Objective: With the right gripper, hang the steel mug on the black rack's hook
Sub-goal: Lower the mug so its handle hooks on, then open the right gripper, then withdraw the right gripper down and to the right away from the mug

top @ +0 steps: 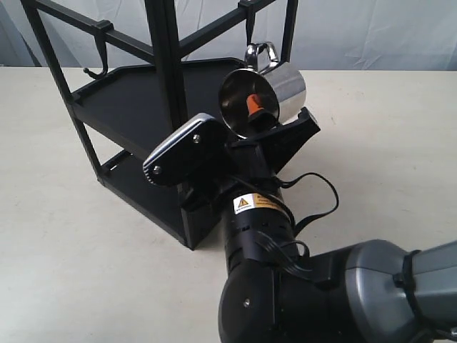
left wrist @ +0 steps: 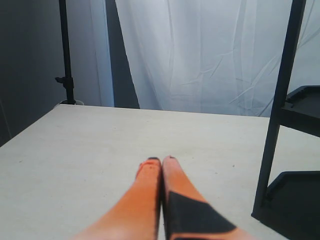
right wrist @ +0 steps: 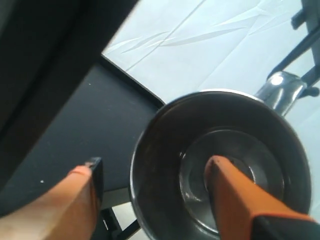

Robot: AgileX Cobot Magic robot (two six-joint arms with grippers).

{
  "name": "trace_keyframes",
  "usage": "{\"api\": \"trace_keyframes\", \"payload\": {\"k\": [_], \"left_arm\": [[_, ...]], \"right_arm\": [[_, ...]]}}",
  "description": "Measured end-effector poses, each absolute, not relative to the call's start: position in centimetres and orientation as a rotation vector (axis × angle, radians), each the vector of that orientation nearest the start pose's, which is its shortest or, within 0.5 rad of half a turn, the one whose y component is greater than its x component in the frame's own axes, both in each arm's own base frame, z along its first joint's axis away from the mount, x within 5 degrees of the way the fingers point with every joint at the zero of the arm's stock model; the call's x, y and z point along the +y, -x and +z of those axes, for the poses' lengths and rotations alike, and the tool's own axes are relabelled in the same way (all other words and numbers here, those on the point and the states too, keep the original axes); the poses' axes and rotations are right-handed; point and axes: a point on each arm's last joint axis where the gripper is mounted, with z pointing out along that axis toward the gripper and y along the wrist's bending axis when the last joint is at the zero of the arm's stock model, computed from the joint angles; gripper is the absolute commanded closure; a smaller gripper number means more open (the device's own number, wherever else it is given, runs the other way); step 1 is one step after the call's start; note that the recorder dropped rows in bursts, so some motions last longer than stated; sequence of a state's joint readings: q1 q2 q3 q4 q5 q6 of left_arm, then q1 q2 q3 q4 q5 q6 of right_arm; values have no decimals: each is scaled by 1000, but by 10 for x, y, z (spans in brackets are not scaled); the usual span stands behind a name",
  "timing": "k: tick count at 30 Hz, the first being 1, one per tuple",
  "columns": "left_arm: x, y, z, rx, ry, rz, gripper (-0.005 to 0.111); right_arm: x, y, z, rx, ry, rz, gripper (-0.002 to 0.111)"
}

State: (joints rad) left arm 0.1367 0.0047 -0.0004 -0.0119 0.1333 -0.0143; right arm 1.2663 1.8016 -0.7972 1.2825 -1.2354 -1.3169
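Exterior view: the right claw reaches up beside the black rack, which stands on the pale desk. It straddles the steel mug's wall: one orange finger sits inside the cup, the other finger outside the rim, but the claw is not yet clamped on the mug. The mug lies tilted, mouth toward the camera, raised level with the rack's upper tray. Its looped handle points up and meets the hook hanging from the right top rail; whether the loop is threaded over the hook cannot be told. A second hook hangs from the left rail, well apart. The rack's front post stands just left of the mug. A white curtain backs the scene. Left wrist view: the left claw has its orange fingers pressed together, holding nothing, above bare desk, with a rack post near.
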Motion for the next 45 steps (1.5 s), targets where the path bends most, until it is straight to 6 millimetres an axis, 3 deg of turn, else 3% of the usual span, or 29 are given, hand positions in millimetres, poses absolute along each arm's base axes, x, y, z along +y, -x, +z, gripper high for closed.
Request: {"api": "trace_keyframes", "payload": {"k": [28, 36, 45], "left_arm": [[8, -56, 201, 1617, 131, 84, 105], [8, -56, 201, 1617, 131, 84, 105], [8, -56, 201, 1617, 131, 84, 105]], "right_arm": [[283, -137, 192, 1546, 760, -420, 49], [282, -107, 197, 1675, 752, -342, 49], [246, -96, 235, 1824, 614, -249, 74]]}}
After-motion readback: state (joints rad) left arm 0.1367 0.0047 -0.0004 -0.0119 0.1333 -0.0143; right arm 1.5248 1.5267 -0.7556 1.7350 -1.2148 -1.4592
